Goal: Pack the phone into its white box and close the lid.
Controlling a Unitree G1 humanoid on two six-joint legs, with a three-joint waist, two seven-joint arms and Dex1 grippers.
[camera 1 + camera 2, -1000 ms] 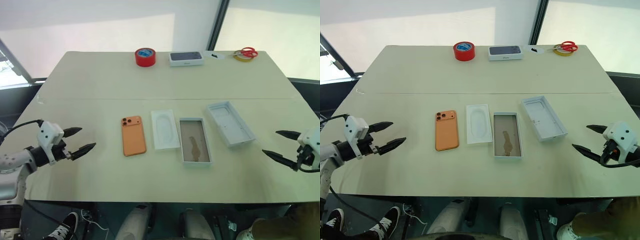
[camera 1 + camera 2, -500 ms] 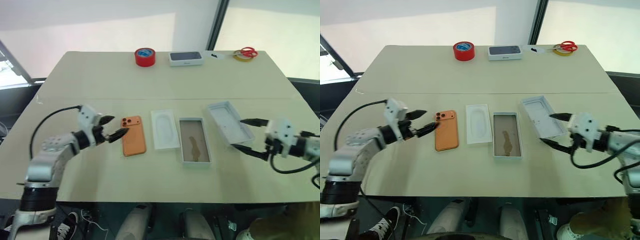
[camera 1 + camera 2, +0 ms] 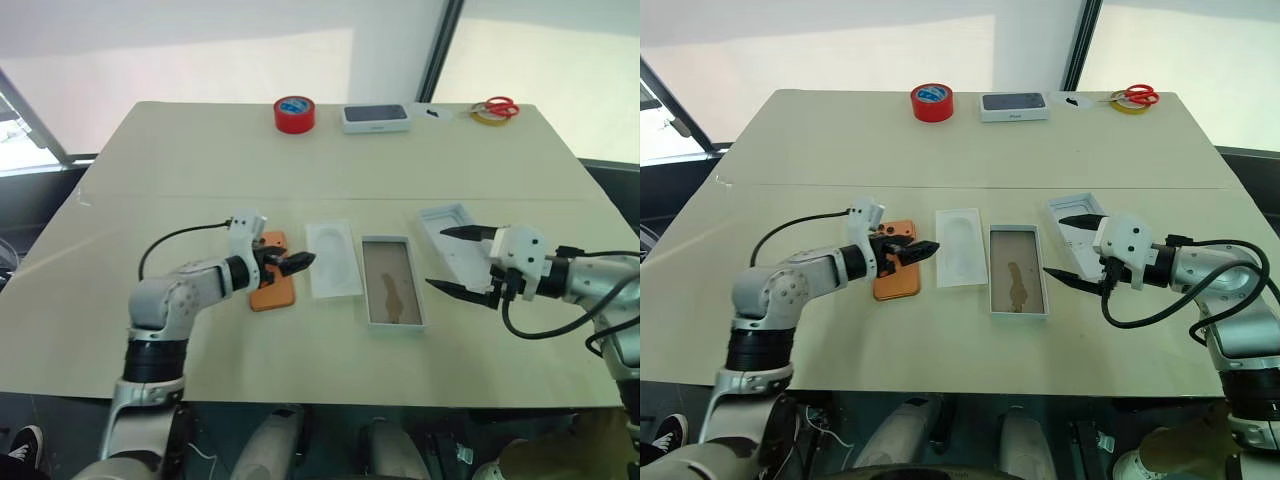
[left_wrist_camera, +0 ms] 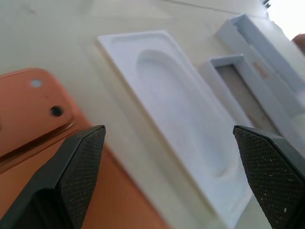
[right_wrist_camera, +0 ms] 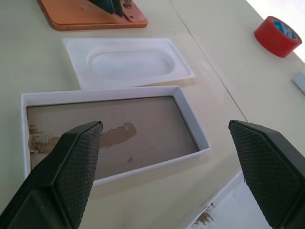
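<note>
Lab or workshop, bare worktable (image 3: 200,160), tape roll (image 3: 294,113)

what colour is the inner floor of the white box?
Brownish, with a darker brown stain, inside the white box; right wrist view shows it best.

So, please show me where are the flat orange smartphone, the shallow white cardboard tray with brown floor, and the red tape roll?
flat orange smartphone (image 3: 896,285), right eye view, its bare near end.
shallow white cardboard tray with brown floor (image 3: 1017,273), right eye view, the brown floor.
red tape roll (image 3: 930,102), right eye view, its top face.
</note>
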